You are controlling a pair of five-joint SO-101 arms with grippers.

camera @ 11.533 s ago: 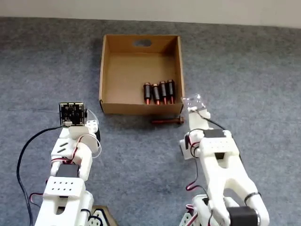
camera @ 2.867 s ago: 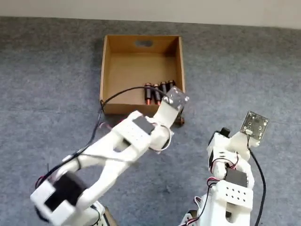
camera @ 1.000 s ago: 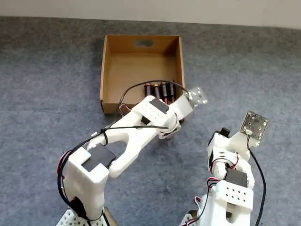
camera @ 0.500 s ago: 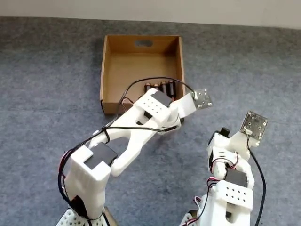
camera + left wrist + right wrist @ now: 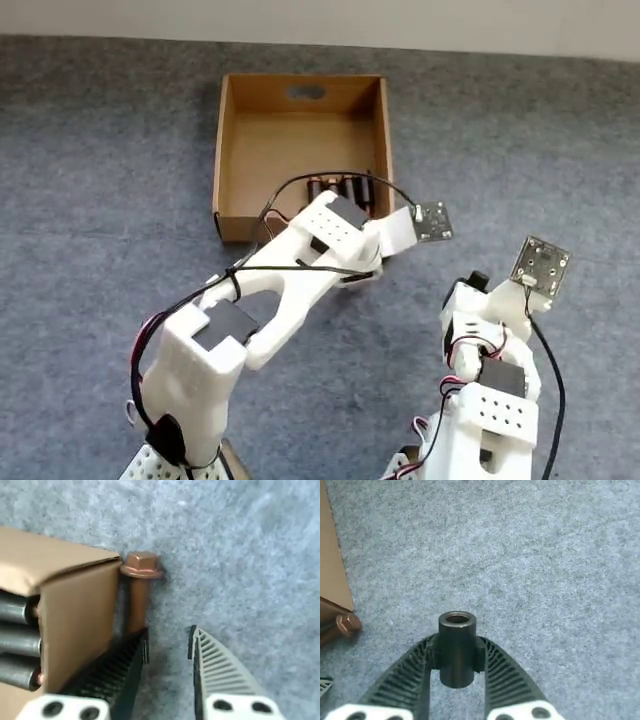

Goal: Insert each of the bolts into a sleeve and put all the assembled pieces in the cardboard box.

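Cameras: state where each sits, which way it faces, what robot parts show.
High view: fixed overhead, facing down on box, left arm, right arm.
Left wrist view: on left arm, facing down past open left end effector at bolt by box.
Right wrist view: on right arm, facing down past right end effector gripping sleeve.
Shared: both wrist views show the bolt.

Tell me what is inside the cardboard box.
Dark assembled pieces lie side by side in the cardboard box, by its front right corner. The left arm covers their near ends.
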